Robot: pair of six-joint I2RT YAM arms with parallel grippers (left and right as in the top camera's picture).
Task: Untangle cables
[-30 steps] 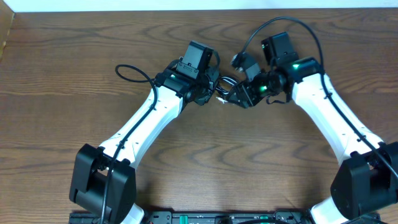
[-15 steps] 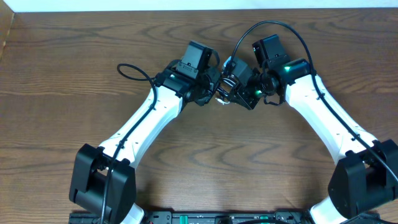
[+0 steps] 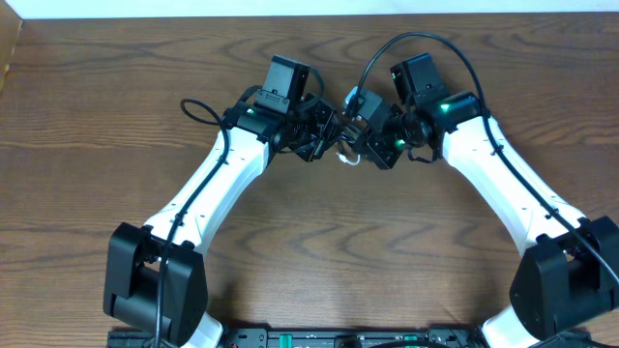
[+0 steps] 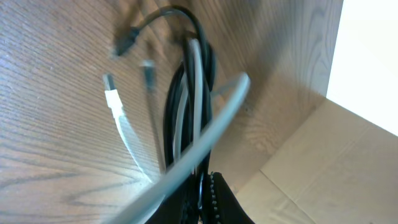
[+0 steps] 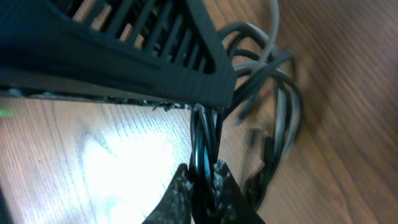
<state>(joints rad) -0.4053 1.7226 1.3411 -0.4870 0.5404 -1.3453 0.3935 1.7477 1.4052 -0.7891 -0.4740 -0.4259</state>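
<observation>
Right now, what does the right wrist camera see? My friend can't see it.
The right gripper is pinched shut on loops of the black cable. The white cable curls with it over the wooden table, under a big black slatted casing.

- The overhead camera looks straight down on the wooden table [image 3: 97, 193] from well above and takes in most of both arms. The left gripper [image 3: 327, 135] and right gripper [image 3: 358, 145] meet just above the frame's centre, with the cables [image 3: 345, 157] between them.
- The left wrist camera sits behind the left gripper [image 4: 202, 193] and looks out past its tips, which show at the frame's bottom edge. It is very near: the cables [image 4: 193, 93] ahead of the tips blur, and the table slants across the frame.
- The right wrist camera looks forward over the right gripper [image 5: 202, 180], whose tips sit low in the middle. It is closer still, and a black ribbed housing [image 5: 124, 50] just ahead of the tips fills the top.
- All three views share the cables where the grippers meet.
</observation>
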